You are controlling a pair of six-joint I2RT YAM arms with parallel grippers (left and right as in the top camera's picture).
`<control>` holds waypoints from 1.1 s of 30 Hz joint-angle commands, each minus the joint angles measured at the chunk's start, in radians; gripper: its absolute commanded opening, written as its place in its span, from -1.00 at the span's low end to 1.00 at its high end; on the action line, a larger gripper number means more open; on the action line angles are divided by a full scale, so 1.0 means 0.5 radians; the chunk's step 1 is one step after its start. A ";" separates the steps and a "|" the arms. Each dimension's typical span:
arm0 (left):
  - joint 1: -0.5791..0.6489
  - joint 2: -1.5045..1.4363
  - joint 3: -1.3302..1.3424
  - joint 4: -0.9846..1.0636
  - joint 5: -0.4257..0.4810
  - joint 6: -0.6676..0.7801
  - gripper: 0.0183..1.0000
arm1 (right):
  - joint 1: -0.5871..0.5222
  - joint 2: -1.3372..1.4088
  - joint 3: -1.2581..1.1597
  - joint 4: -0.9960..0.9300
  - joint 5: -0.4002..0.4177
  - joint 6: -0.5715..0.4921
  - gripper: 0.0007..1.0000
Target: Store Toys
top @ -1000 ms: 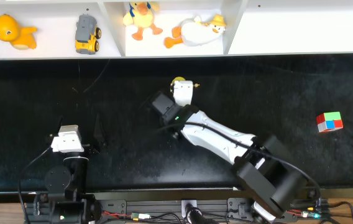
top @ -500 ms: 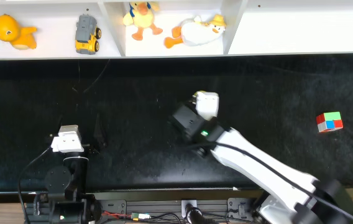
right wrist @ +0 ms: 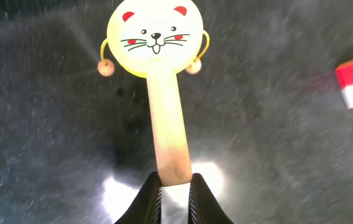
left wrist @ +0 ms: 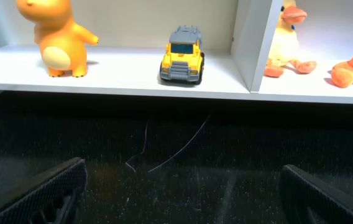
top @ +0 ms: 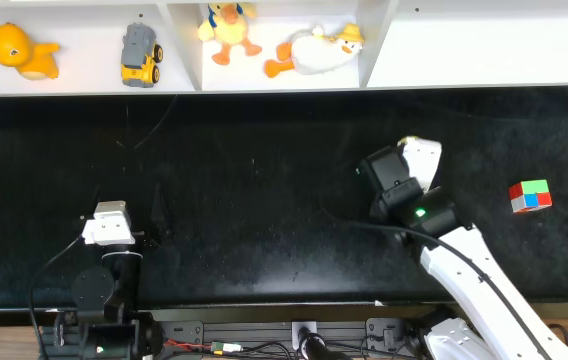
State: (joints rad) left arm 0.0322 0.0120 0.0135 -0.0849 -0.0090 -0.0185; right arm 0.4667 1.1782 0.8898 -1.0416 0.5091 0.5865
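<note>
The shelf stands behind the mat. Its left compartment holds a toy figure with a toy truck to the right. The middle compartment holds an upright plush duck left of a lying plush duck. A cube lies on the mat at right. The rattle, gripped by the right gripper, is left of the cube.

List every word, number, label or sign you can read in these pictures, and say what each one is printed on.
There is no readable text.
The rattle bears only a drawn cat face, with no letters or numbers.
The truck shows no legible print.
The cube has plain coloured faces and no markings that can be made out.
</note>
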 commanded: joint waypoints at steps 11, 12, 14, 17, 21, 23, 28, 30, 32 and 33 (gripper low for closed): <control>0.004 -0.018 -0.011 0.005 -0.017 0.030 1.00 | -0.430 0.317 0.492 0.406 0.152 -0.896 -0.91; 0.004 -0.018 -0.011 0.005 -0.017 0.030 1.00 | -0.453 0.336 0.504 0.428 0.134 -0.930 -0.91; 0.004 -0.018 -0.011 0.005 -0.017 0.030 1.00 | -0.544 0.409 0.540 0.538 0.022 -1.067 -0.91; 0.004 -0.018 -0.011 0.005 -0.017 0.030 1.00 | -0.663 0.531 0.568 0.725 -0.184 -1.278 -0.91; 0.004 -0.018 -0.011 0.005 -0.017 0.030 1.00 | -0.775 0.708 0.654 0.835 -0.356 -1.450 -0.92; 0.004 -0.018 -0.011 0.005 -0.017 0.030 1.00 | -0.806 0.782 0.698 0.891 -0.413 -1.505 -0.92; 0.004 -0.018 -0.011 0.005 -0.017 0.030 1.00 | -0.842 0.974 0.847 1.003 -0.598 -1.650 -0.92; 0.004 -0.018 -0.011 0.005 -0.017 0.030 1.00 | -0.842 1.062 0.935 1.009 -0.622 -1.662 -0.91; 0.004 -0.018 -0.011 0.005 -0.017 0.030 1.00 | -0.842 1.127 0.998 1.009 -0.653 -1.662 -0.91; 0.004 -0.018 -0.011 0.005 -0.017 0.030 1.00 | -0.842 1.154 1.025 1.009 -0.683 -1.663 -0.92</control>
State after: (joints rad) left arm 0.0322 0.0120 0.0135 -0.0849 -0.0090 -0.0185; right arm 0.0475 1.7142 1.3354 -0.5453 0.2344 -0.2146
